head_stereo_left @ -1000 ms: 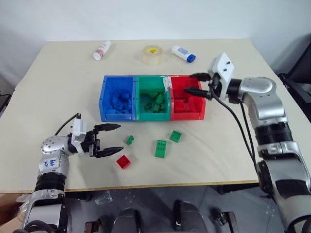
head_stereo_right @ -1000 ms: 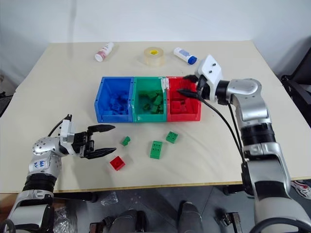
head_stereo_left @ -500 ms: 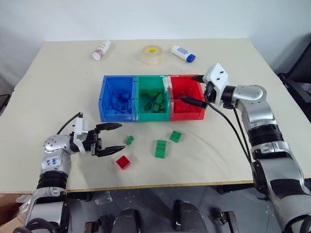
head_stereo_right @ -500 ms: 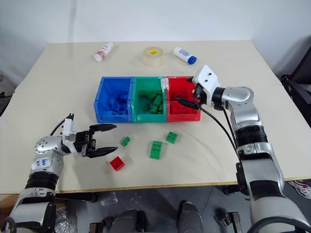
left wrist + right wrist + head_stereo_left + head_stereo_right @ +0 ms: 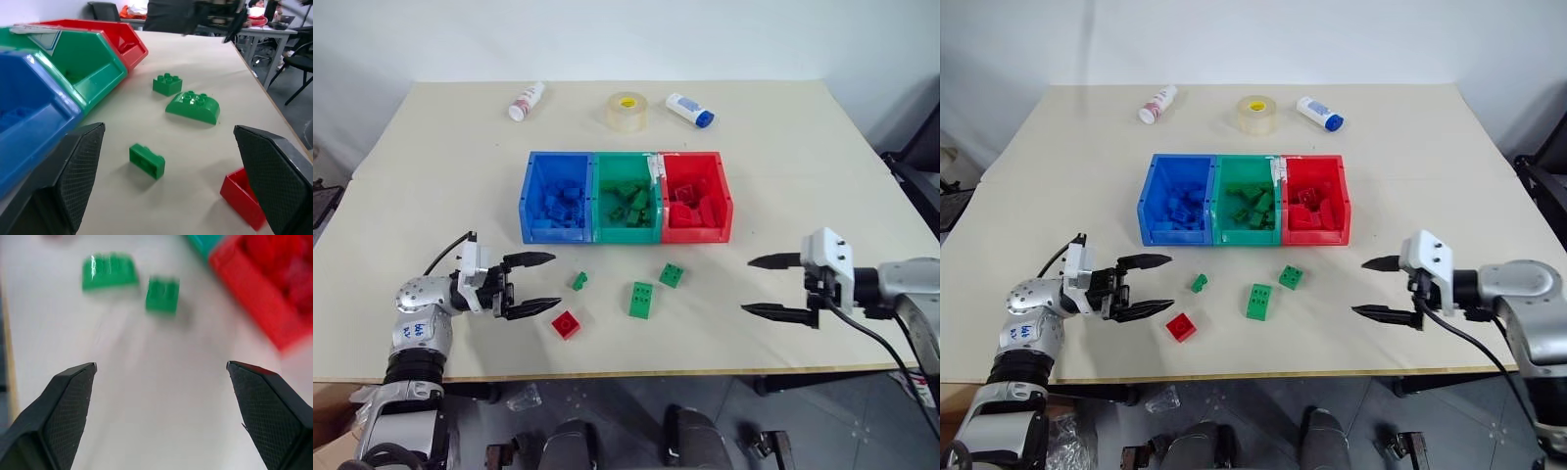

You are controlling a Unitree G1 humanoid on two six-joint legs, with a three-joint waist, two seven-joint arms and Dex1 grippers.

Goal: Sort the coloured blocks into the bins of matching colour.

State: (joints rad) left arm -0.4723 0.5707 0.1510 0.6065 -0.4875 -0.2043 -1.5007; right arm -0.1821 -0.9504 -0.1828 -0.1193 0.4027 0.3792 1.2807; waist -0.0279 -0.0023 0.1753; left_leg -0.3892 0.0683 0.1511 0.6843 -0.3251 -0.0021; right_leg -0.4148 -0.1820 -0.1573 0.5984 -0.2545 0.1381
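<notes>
Hovering wide open and empty: left hand (image 5: 536, 285) beside red block (image 5: 566, 324), right hand (image 5: 766, 287) right of three green blocks (image 5: 641, 300) on counter (image 5: 783, 147), before bins (image 5: 625, 235).

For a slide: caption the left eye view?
Open grippers flank four loose blocks before filled tricolour bins.
</notes>
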